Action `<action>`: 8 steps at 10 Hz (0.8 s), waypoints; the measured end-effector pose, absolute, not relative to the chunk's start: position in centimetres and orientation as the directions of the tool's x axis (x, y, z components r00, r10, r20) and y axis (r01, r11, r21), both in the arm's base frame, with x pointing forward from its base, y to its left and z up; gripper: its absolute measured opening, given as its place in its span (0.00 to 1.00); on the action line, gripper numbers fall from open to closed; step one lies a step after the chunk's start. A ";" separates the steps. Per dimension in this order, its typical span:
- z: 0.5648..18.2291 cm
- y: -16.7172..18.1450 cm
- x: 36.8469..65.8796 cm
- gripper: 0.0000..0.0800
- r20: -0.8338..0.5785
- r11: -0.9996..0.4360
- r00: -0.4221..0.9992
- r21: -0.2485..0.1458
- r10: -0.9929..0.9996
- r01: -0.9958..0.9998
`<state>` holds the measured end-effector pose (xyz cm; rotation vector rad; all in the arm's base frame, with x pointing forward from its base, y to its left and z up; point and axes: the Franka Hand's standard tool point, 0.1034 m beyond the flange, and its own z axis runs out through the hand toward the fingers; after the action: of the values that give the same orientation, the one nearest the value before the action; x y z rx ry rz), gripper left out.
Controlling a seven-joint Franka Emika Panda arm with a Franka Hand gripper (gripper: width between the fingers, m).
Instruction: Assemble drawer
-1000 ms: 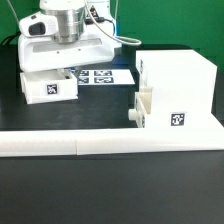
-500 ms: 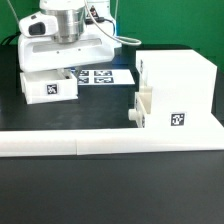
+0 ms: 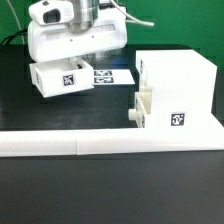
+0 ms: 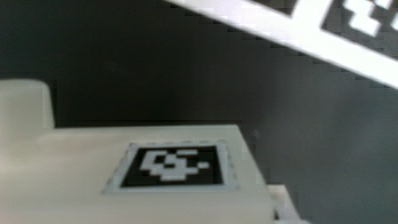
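My gripper (image 3: 66, 68) hangs from the white hand at the exterior view's upper left. It is shut on a small white drawer box (image 3: 62, 79) with a black-and-white tag on its face, held slightly tilted just above the black table. The fingers are partly hidden by the hand and the box. In the wrist view the same box (image 4: 175, 165) fills the lower left close up. The large white drawer cabinet (image 3: 180, 85) stands at the exterior view's right, apart from the gripper. A second small drawer (image 3: 145, 108) sticks out of the cabinet's lower left side.
The marker board (image 3: 108, 75) lies flat on the table behind the held box; it also shows in the wrist view (image 4: 329, 25). A long white bar (image 3: 100, 143) runs across the front of the table, in front of the cabinet.
The gripper has risen and moved toward the exterior view's right, carrying the small drawer box off the table with it. The cabinet has not moved.
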<state>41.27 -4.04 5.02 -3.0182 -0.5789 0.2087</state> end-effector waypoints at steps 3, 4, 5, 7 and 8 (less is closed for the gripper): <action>6.5 -3.4 44.3 0.06 -0.095 -0.913 0.909 -0.080 0.405 0.399; 6.9 -3.2 45.5 0.06 -0.080 -0.901 0.898 -0.076 0.433 0.428; 7.1 -2.9 46.6 0.06 -0.079 -0.894 0.891 -0.077 0.448 0.442; 7.0 -2.6 47.2 0.06 -0.090 -0.885 0.881 -0.088 0.465 0.458; 7.0 -2.6 47.2 0.06 -0.090 -0.877 0.874 -0.090 0.478 0.471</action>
<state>47.15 -2.57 6.96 -2.9776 -0.7553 0.1691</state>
